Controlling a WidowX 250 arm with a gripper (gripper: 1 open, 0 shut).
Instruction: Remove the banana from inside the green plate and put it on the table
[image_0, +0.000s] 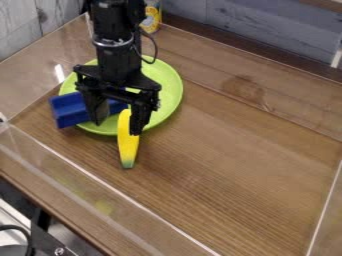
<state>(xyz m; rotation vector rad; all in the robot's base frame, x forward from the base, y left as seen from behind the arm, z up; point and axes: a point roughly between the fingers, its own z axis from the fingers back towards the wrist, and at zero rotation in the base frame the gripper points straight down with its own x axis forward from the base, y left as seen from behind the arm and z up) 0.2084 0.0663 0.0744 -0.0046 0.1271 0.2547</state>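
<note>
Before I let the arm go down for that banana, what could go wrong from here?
The open gripper has the blue block right beside its right side, so closing might nudge or catch the block too. The banana lies partly over the edge of the green plate, so a poor grip could tip it or drag the plate along the table.

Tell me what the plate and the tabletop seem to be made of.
The green plate looks like smooth plastic, judging by its even lime colour and thin raised rim. The table appears to be glossy wood or wood-look laminate: brown, streaked grain with a soft sheen.
</note>
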